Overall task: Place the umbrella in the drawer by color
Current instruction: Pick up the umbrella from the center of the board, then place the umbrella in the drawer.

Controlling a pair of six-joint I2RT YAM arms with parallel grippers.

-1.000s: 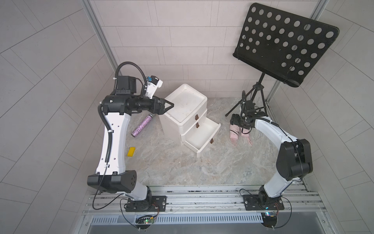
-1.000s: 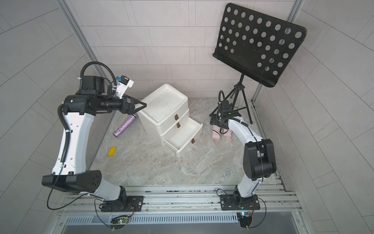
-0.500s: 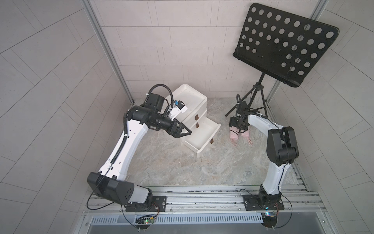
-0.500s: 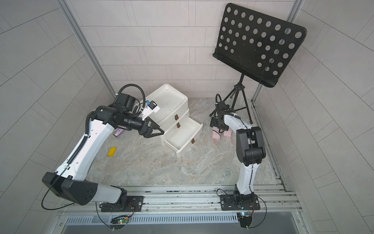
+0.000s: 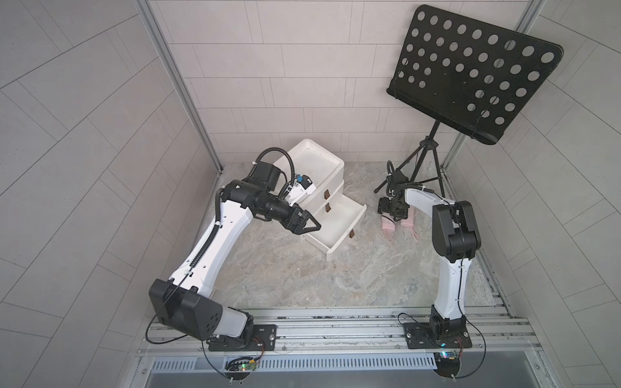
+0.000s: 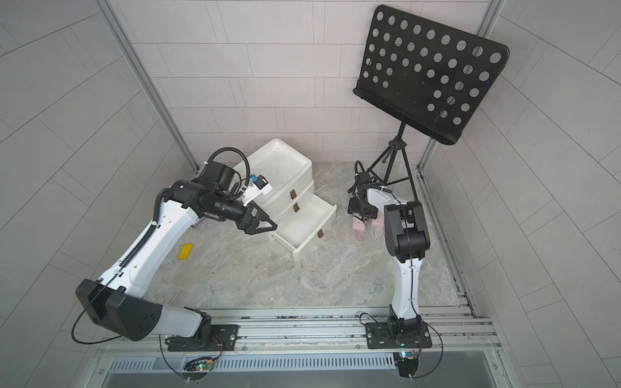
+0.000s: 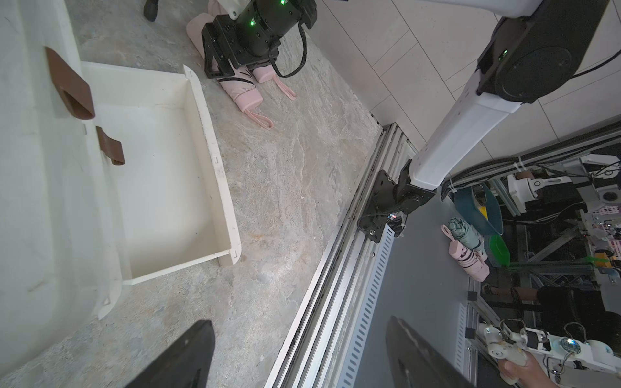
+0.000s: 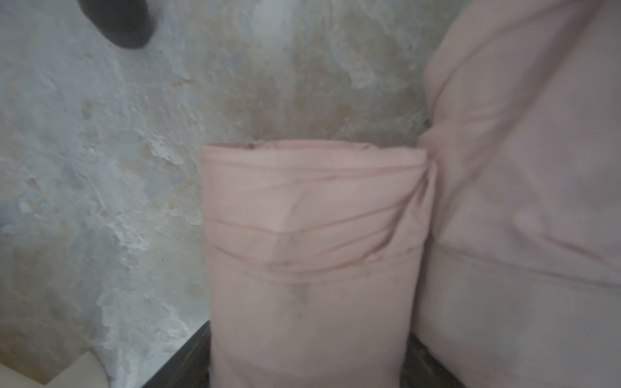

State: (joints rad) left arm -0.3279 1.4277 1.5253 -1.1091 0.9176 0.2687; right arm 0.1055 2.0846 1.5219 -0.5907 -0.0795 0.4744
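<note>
A white drawer unit (image 5: 319,164) stands on a marble floor with its bottom drawer (image 5: 337,220) pulled out. The left gripper (image 5: 314,223) hovers at that drawer's edge, jaws spread, holding nothing. Right of the unit, the right gripper (image 5: 393,215) points down, jaws spread astride a folded pink umbrella (image 5: 389,226) lying on the floor, touching a second pink umbrella (image 5: 407,221).

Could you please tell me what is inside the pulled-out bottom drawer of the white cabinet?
The open drawer shows only its bare white floor; nothing lies in it. Its back part, under the cabinet, is covered.
</note>
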